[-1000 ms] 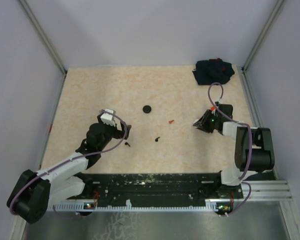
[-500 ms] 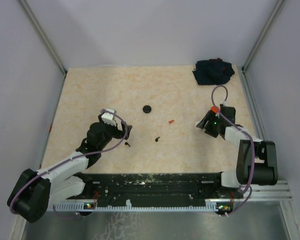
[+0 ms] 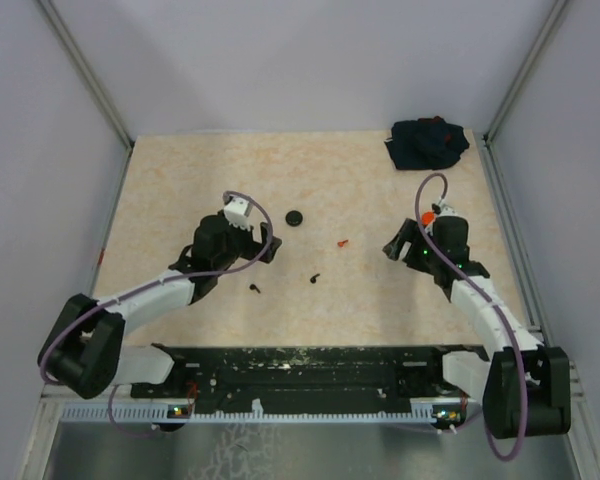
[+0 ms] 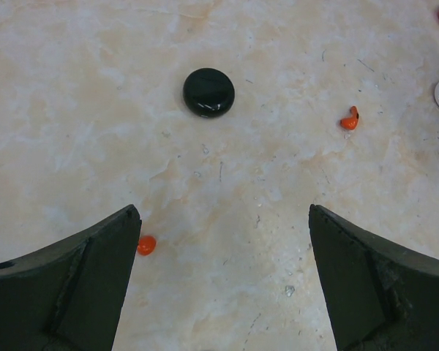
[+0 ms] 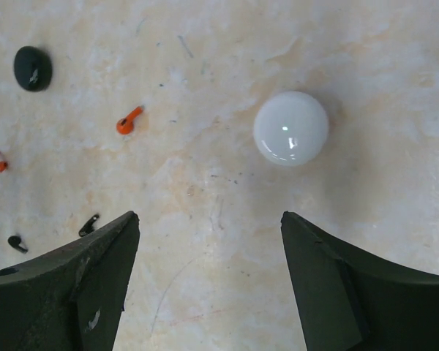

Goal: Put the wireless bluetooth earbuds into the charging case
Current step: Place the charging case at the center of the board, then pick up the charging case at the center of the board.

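Both the left jaws and the right jaws hang spread and empty over the table [image 3: 200, 180].
Overhead shows a dark cloth [image 3: 427, 143] in the far right corner and the black case [image 3: 295, 217] mid-table; both wrist views show the white case [image 5: 290, 128] just ahead of the right jaws. Red earbuds [image 5: 129, 121] and black earbuds [image 5: 88, 224] lie loose on the table, apart from both cases.

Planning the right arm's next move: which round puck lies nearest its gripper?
The glossy white round puck, just ahead of the right gripper; the black round puck lies much farther off.
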